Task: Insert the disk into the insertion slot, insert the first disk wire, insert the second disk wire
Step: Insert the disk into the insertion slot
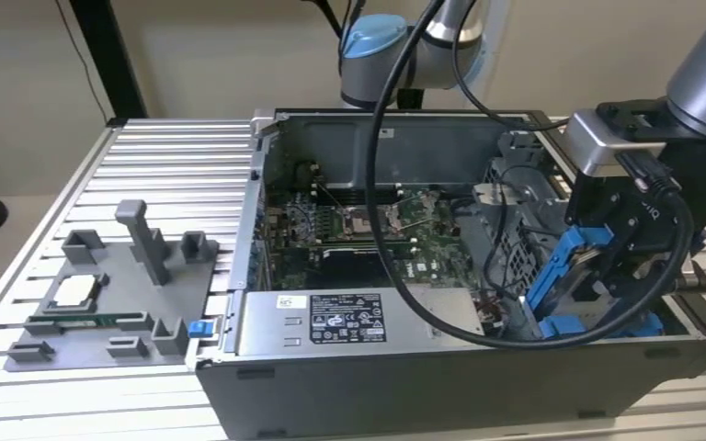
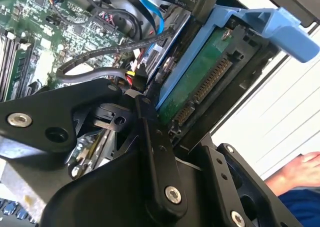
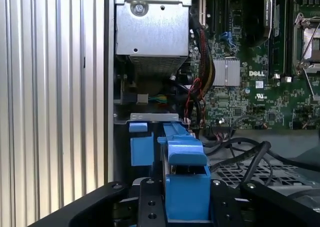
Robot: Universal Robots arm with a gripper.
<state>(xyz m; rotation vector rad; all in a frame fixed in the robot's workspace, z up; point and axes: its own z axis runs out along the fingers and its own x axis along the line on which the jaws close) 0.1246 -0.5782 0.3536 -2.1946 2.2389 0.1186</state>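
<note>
The disk (image 1: 570,268), in its bright blue carrier, stands tilted at the exterior view's right end of the open computer case. Its lower end sits in the insertion slot (image 1: 564,326), a grey bay with blue tabs. My gripper (image 1: 601,266) is shut on the disk. In the first wrist view the blue carrier (image 3: 187,184) sits between my black fingers (image 3: 150,209), beside the slot's blue tab (image 3: 141,148). In the second wrist view the disk's green board and bare connector row (image 2: 202,84) face me, with no wire plugged in. Loose black cables (image 3: 242,149) lie beside the bay.
The motherboard (image 1: 366,230) fills the case floor, and the grey power-supply box (image 1: 328,322) lies along its front. A grey fixture tray (image 1: 108,303) sits on the slatted table at the exterior view's left. A person's hand (image 2: 300,171) rests beside the case.
</note>
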